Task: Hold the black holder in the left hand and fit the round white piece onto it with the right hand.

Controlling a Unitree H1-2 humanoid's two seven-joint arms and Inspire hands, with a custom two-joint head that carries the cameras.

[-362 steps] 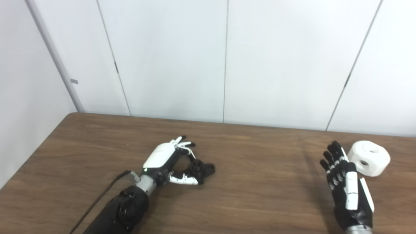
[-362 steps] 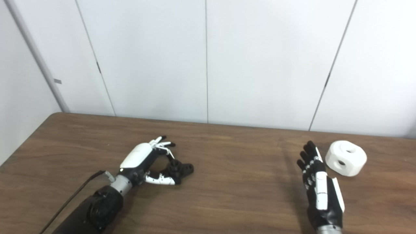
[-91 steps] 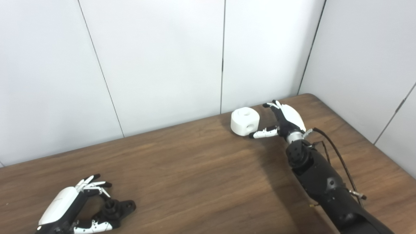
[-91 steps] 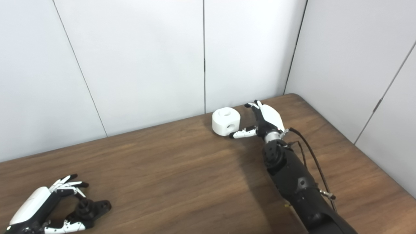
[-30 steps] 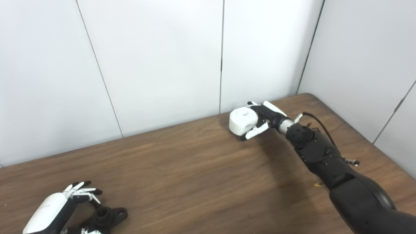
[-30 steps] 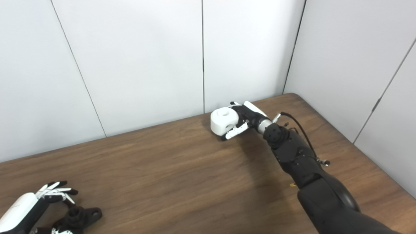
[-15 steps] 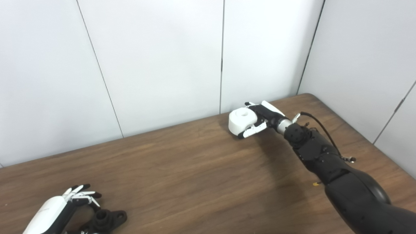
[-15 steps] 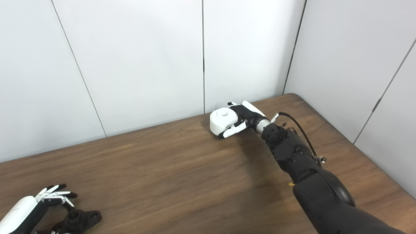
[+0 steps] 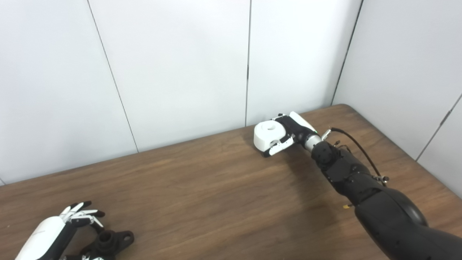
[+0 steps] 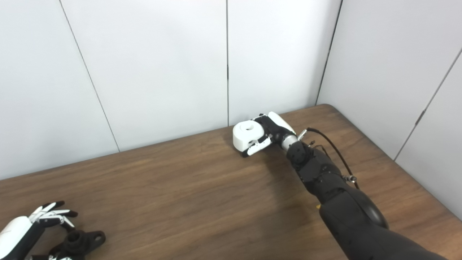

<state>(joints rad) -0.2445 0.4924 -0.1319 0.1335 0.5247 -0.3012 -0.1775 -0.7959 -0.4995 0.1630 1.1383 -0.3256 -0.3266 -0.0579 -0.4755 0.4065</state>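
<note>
step: pickup; right hand (image 9: 293,130) clasping round white piece (image 9: 266,134); left hand (image 9: 57,231) loosely cupping black holder (image 9: 108,242), fingers apart; next, carry across, align hole.

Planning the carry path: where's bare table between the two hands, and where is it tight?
Bare: the wide middle of the table, from the black holder at the left hand up to the round white piece. Tight: the far edge, where the right hand wraps the piece near the wall.
</note>
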